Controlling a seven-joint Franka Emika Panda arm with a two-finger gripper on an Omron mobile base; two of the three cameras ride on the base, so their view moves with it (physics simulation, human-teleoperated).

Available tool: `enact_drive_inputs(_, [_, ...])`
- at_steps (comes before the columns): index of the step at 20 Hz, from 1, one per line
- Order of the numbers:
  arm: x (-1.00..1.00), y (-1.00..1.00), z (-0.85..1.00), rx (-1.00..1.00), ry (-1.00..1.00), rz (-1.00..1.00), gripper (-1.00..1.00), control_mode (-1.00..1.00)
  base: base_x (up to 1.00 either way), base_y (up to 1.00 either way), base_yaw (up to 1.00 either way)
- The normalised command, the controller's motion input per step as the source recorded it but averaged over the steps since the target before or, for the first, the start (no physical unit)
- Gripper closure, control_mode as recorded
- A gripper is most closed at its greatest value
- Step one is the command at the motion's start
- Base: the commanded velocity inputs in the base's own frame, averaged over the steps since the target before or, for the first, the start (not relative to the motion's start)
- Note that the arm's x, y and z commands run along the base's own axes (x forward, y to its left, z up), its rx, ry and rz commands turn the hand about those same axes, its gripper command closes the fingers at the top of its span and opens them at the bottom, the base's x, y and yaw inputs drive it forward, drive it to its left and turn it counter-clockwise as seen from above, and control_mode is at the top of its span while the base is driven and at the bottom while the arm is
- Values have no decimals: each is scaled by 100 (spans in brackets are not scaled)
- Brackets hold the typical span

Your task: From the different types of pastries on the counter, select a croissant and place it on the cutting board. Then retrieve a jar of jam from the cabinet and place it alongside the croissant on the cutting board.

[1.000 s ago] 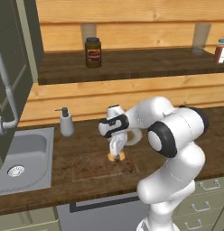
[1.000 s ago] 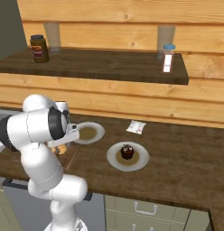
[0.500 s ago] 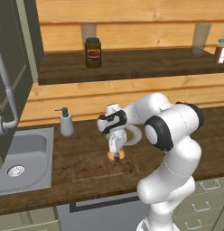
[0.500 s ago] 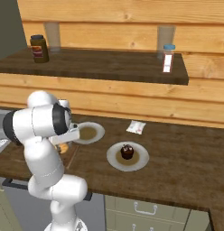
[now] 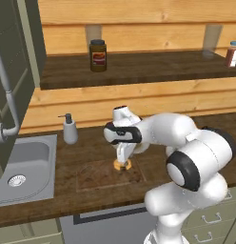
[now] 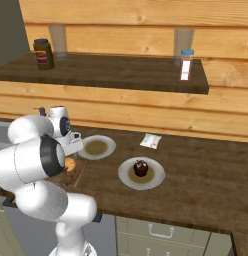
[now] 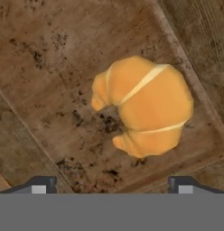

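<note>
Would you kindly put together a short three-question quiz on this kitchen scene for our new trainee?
1. True or false: the croissant lies on the cutting board.
2. Multiple choice: what sits on the plate nearest the counter's front edge? A) a cupcake B) a jar C) a soap dispenser
3. Fill in: in the hand view the gripper has its fingers ____, standing wide on either side with the croissant lying free between them.

Key: 1 true; 2 A, the dark cupcake; 3 open.
</note>
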Motion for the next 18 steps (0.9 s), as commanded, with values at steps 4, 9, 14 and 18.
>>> enact_drive_inputs(4, [-53,-1,57,0,-27,0,-100,-100,0,0,0])
enact_drive_inputs(9, [-34,0,87,0,-37,-8,-100,-100,0,0,0])
enact_drive_inputs(14, [-23,-5,100,3,-40,-11,-100,-100,0,0,0])
enact_drive_inputs(18, [0,0,0,0,0,0,-100,100,-4,0,-1])
